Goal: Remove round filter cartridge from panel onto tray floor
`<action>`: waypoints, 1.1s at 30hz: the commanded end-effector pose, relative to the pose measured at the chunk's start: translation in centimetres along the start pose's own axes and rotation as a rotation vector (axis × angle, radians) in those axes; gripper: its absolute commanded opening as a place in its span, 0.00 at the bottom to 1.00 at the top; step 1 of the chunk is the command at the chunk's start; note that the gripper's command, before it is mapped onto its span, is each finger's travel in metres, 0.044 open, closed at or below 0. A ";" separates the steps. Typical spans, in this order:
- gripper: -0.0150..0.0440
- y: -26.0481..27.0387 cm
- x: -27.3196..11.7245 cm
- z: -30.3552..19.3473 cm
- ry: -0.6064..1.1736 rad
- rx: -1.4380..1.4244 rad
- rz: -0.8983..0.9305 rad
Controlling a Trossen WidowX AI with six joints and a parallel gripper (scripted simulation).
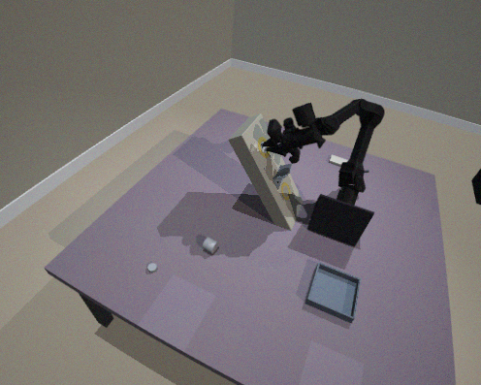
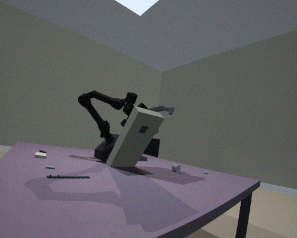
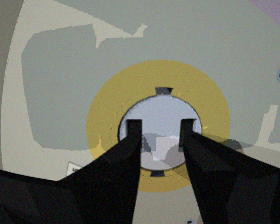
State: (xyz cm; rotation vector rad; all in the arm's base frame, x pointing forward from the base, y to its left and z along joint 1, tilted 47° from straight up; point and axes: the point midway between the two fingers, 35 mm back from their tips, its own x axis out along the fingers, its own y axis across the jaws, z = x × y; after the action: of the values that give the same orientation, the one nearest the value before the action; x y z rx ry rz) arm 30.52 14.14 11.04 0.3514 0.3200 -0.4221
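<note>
The round filter cartridge (image 3: 162, 107) has a pale face inside a yellow ring (image 3: 102, 115) on the leaning service panel (image 1: 258, 177) (image 2: 136, 145) (image 3: 55, 100). Dark notches show above and below it at the hole's edge. My gripper (image 3: 161, 138) (image 1: 266, 147) is partly open, with nothing held. Its two fingertips stand apart over the left and right of the cartridge face and hide the slots there; whether they touch it or reach into the slots I cannot tell. The blue-grey tray (image 1: 333, 291) sits on the table, empty.
A black box (image 1: 340, 220) stands by the arm's base, between panel and tray. A white cylinder (image 1: 209, 245) (image 2: 176, 168) and a small disc (image 1: 151, 268) (image 2: 205, 172) lie on the table. A white block (image 1: 337, 159) (image 2: 41, 155) and a dark rod (image 2: 68, 177) lie farther off.
</note>
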 end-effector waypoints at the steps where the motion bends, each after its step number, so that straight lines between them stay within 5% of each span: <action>1: 0.44 0.0 0.0 -0.1 0.004 -0.006 0.001; 33: 0.44 0.0 1.3 0.0 0.003 -0.006 0.001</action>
State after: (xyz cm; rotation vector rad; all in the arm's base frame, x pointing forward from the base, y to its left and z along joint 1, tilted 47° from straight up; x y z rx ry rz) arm 31.43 13.88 10.80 0.3500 0.3168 -0.4202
